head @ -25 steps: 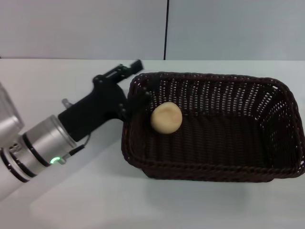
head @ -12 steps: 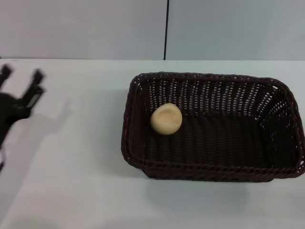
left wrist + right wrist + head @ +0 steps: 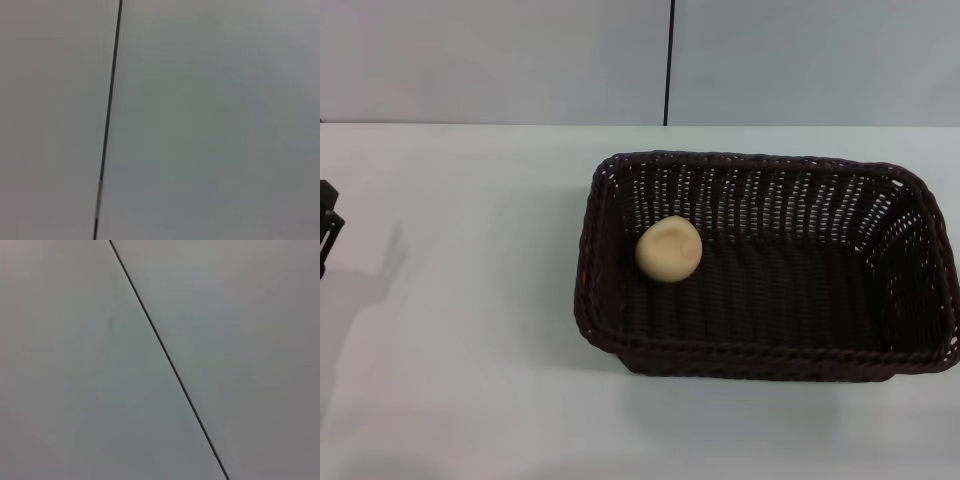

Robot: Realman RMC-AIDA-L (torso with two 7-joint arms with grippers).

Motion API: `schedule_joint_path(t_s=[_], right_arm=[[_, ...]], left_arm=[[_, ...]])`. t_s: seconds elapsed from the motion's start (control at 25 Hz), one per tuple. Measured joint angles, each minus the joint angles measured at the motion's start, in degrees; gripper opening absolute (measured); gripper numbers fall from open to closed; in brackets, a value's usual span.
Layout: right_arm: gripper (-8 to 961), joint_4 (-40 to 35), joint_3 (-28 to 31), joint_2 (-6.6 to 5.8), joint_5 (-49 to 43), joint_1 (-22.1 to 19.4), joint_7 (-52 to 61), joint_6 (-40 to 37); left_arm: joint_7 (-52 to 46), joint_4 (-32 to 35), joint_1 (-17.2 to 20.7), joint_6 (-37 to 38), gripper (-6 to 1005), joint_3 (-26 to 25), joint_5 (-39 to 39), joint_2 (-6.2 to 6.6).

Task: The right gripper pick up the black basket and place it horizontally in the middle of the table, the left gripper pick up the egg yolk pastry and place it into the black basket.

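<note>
The black basket lies lengthwise across the table in the head view, right of centre. The egg yolk pastry rests inside it, near its left end wall. Only the tip of my left gripper shows at the far left edge of the head view, well away from the basket. My right gripper is out of view. Both wrist views show only a plain grey wall with a thin dark seam.
The white table stretches left of and in front of the basket. A grey wall with a dark vertical seam stands behind the table's far edge.
My left gripper has pulled back from the basket's left end to the far left edge of the view. The pastry and basket have stayed put.
</note>
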Motion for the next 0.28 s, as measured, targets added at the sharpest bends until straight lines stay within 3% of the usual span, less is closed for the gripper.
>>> schedule_joint_path(t_s=[0.28], right_arm=[[773, 0.08, 0.02, 0.00, -0.01, 0.21, -2.24, 0.51]], left_arm=[[3.79, -1.03, 0.96, 0.54, 818, -0.06, -0.01, -0.07]])
